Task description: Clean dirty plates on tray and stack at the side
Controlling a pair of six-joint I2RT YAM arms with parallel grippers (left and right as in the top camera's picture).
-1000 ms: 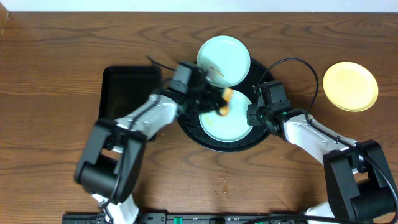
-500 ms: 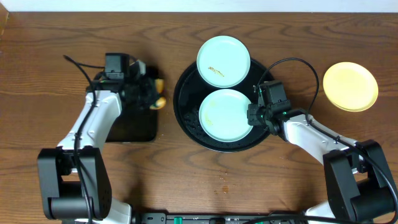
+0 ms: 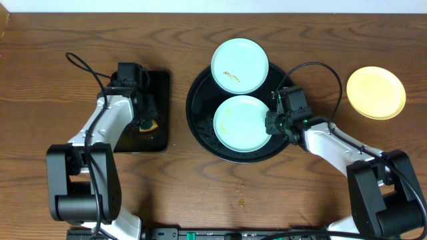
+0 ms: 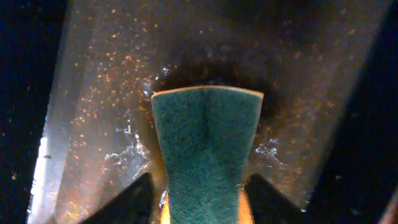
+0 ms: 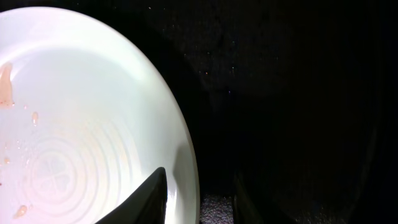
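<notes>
Left gripper — releasing green sponge over rectangular tray. Right gripper — fingers astride mint plate rim, round tray; clamp: cannot tell.

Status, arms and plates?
Left tool opening around sponge over rectangular tray. Right tool open, straddling lower mint plate rim. Upper mint plate smeared; yellow plate aside. Nothing blocking.

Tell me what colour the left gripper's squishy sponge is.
Teal-green scrubby sponge with yellow edges; left wrist view shows it best.
</notes>
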